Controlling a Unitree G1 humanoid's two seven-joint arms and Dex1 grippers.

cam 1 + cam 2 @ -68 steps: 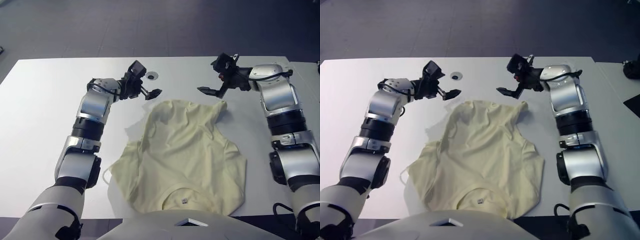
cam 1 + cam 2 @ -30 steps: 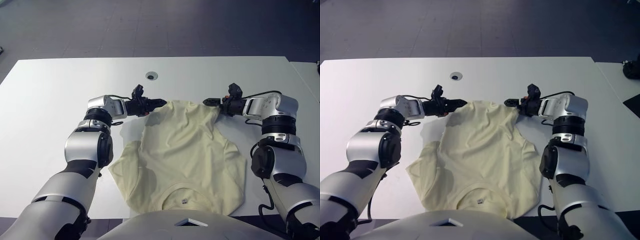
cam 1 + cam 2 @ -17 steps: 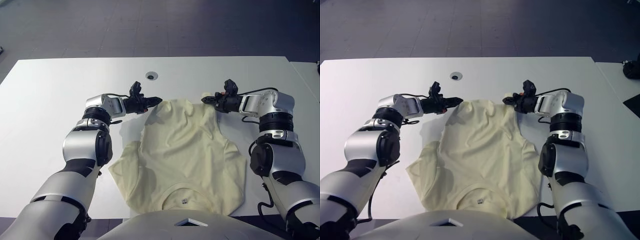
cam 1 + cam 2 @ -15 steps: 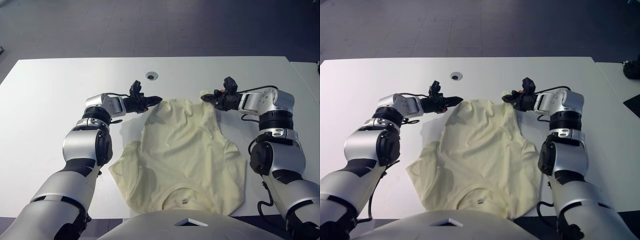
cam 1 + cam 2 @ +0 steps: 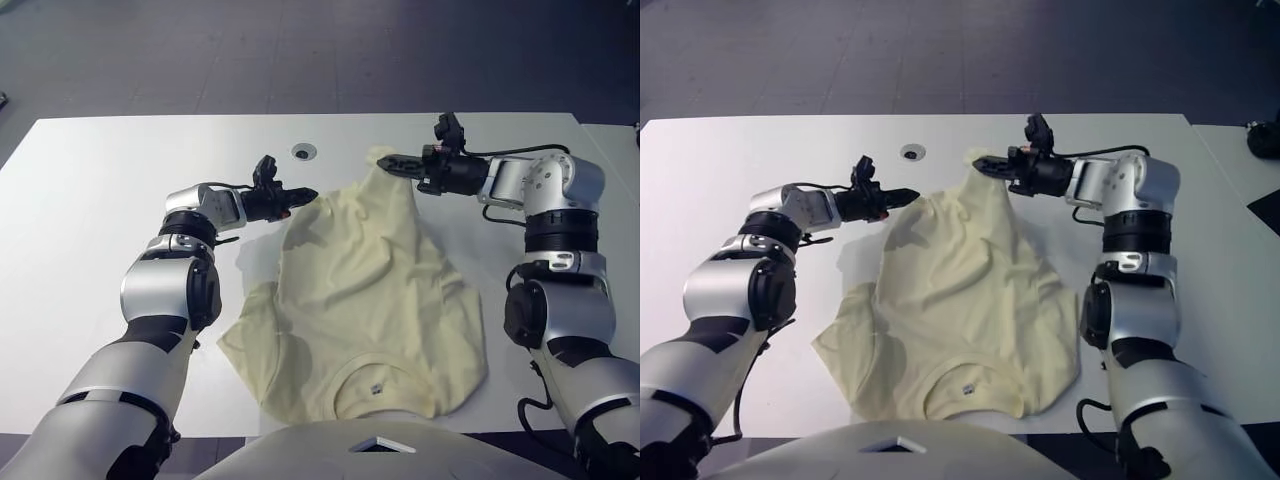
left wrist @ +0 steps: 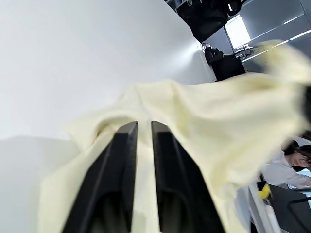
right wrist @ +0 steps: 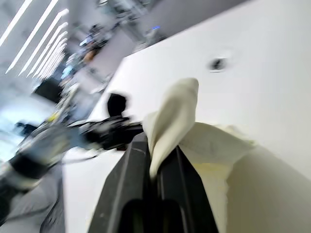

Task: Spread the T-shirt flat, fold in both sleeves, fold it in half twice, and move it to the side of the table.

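Now the left fingers (image 5: pixel 298 196) let go of one far corner of the T-shirt (image 5: pixel 370 290) and the right fingers pinch the other, neck end on the near side

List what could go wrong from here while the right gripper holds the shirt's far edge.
1. The right gripper pinches only a small tip of the T-shirt, lifted off the table; it could slip out.
2. The left gripper is letting go of its corner, so an uneven pull might skew the cloth.
3. The crumpled sleeve on the robot's left may stay bunched.
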